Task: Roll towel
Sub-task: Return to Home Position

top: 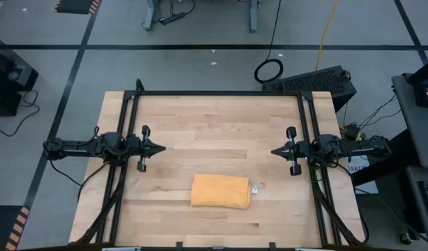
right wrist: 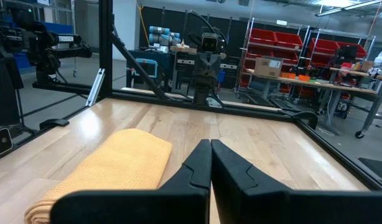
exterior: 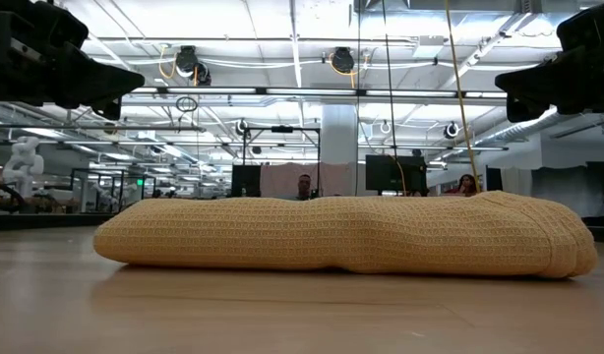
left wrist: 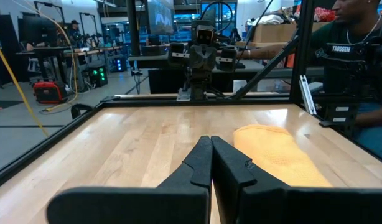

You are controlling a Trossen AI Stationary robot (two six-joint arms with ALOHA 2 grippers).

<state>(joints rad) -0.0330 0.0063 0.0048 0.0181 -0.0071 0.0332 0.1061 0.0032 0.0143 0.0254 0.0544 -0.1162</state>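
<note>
My left hand (top: 160,147) sits at 9 o'clock on the worktop (top: 214,118), raised off the wood, its two fingers clenched together on nothing and pointing toward the middle. It is well apart from the towel.

The towel (top: 221,192) lies at about 6 o'clock from the worktop's middle, near the front edge, as a compact plump roll with its long axis running 9 to 3. Its small white tag (top: 254,188) pokes out at the 3 o'clock end. Nothing touches it.

My right hand (top: 274,151) is at 3 o'clock, mirroring the left: lifted, fingers pressed shut, empty, facing inward.

I judge the rolling done and my arms already parked. The main risk is the roll itself: nothing pins it, and soft cloth may relax, so the outer lap could slacken and the bundle spread. I cannot tell where the loose edge lies, so I cannot say which way it would open. The other risk is my own arms: a low sweep toward 6 o'clock could brush the roll or snag the tag.
</note>
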